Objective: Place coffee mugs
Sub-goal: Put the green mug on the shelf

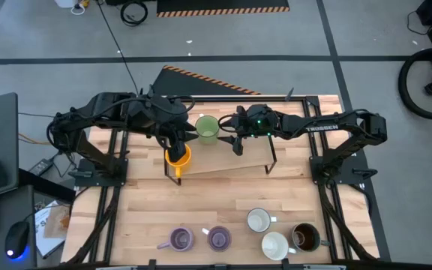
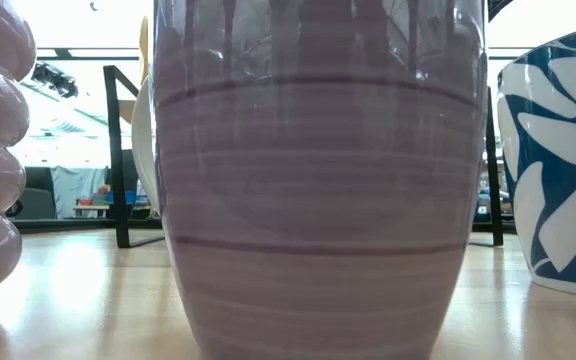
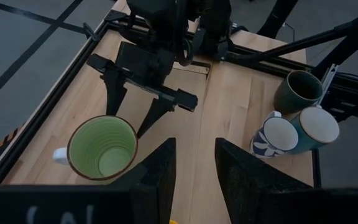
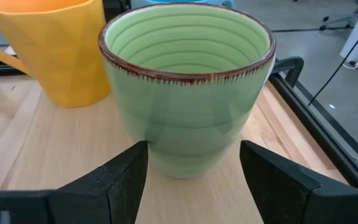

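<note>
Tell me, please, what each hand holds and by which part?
The right hand holds nothing: its open fingers flank the standing green mug. The left hand, with the orange mug beneath it, holds nothing either.

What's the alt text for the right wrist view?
A green mug with a brown-flecked rim stands upright on a raised wooden shelf, framed by the right gripper's open fingers. An orange mug stands just behind it.
</note>
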